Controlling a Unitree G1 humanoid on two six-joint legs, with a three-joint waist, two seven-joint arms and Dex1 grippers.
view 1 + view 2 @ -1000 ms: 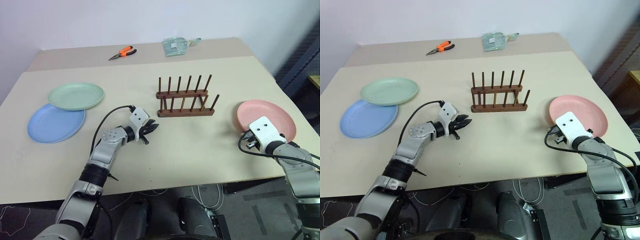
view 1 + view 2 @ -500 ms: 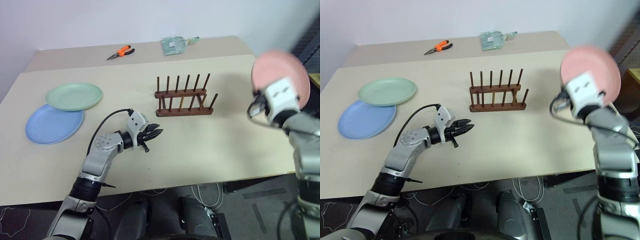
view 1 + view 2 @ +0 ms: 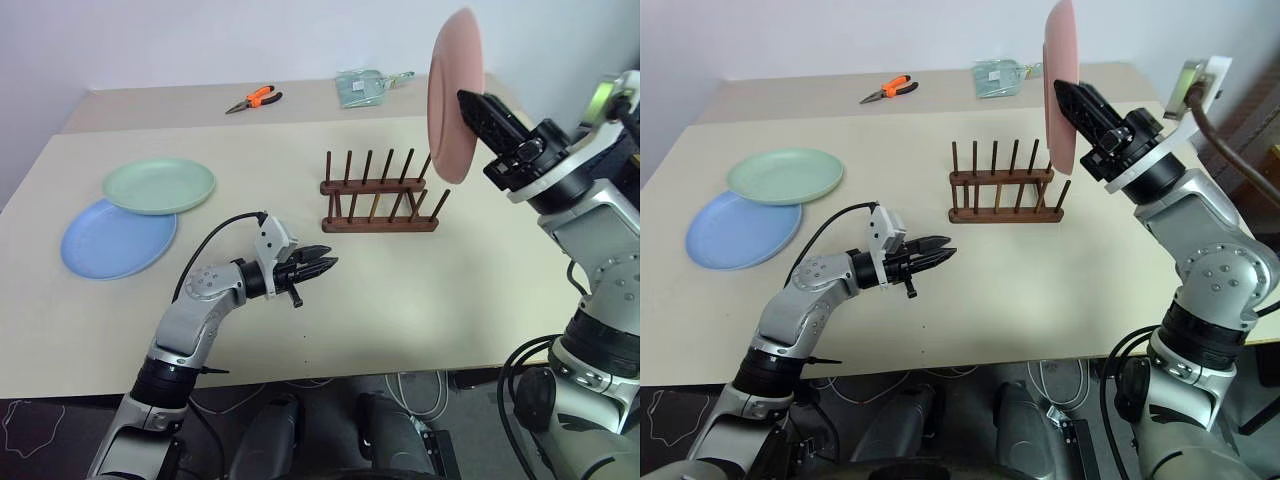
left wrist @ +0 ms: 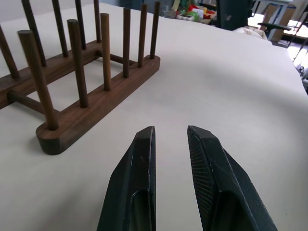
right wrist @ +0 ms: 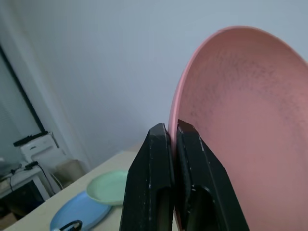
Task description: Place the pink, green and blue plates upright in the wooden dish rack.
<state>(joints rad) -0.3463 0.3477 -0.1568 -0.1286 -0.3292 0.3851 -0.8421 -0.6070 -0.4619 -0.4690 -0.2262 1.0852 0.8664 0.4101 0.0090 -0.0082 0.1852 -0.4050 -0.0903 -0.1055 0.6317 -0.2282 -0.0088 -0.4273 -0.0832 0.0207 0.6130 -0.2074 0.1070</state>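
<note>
The pink plate (image 3: 455, 95) hangs upright in the air above the right end of the wooden dish rack (image 3: 380, 205). My right gripper (image 3: 468, 102) is shut on its rim, which sits between the fingertips (image 5: 161, 137) against the plate's pink face (image 5: 240, 120). The rack's peg slots hold nothing. At the table's left the green plate (image 3: 158, 185) lies overlapping the blue plate (image 3: 115, 240). Left of the rack and low over the table, my left gripper (image 3: 325, 265) points right, past the rack's front. Its fingers (image 4: 139, 163) stand narrowly open with nothing between them.
Orange-handled pliers (image 3: 252, 100) and a clear plastic bag (image 3: 365, 88) lie on the far strip of the table. The beige tabletop (image 3: 420, 290) runs bare in front of the rack to its front edge.
My right gripper lifted the pink plate off the table's right side, rolled it upright and carried it left, up over the rack's right end. The left gripper drew back and rose slightly.
</note>
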